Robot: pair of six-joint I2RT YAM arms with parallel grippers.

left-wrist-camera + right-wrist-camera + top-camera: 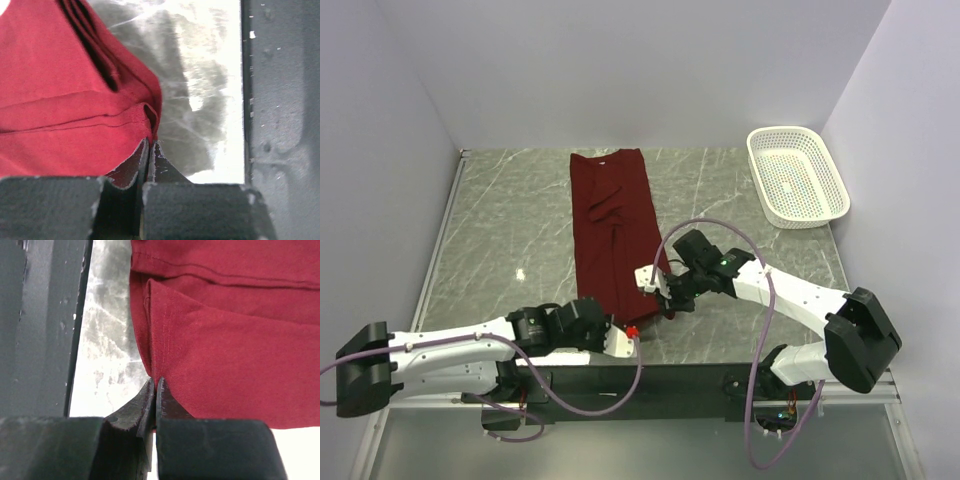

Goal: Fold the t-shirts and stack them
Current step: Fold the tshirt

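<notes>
– Cloth in both claws, is that right?

– Yes. The dark red short-sleeved cotton t-shirt (612, 215) lies on the grey marbled table (510, 230) as a long narrow strip, folded lengthwise. It runs from the far middle of the table toward the near edge. The collar end is on the far side, with a wrinkled sleeve fold just nearer than it.

– And where are the arms?

– Both are at the near end of the strip. The left gripper (626, 336) reaches in low from the left and is clenched on the near left corner. A red plastic fitting of its own shows right at its tip. In its wrist view the dark fingertips (165, 172) press together, with the hem running down into the seam between them.

– And the other one?

– The right gripper (660, 296) comes in from the right and is pinched onto the near right corner. Its wrist view shows the stitched edge of the fabric meeting the closed fingertips (137, 410), with no gap between them.

– Is the near end off the table?

– I can't tell from where I stand. In the left wrist view the folded layers gape a little just above the grip, with dark slots between them.

– Anything else on the table?

– A white perforated plastic basket (798, 175) sits in the far right corner, well apart from the t-shirt.
</notes>
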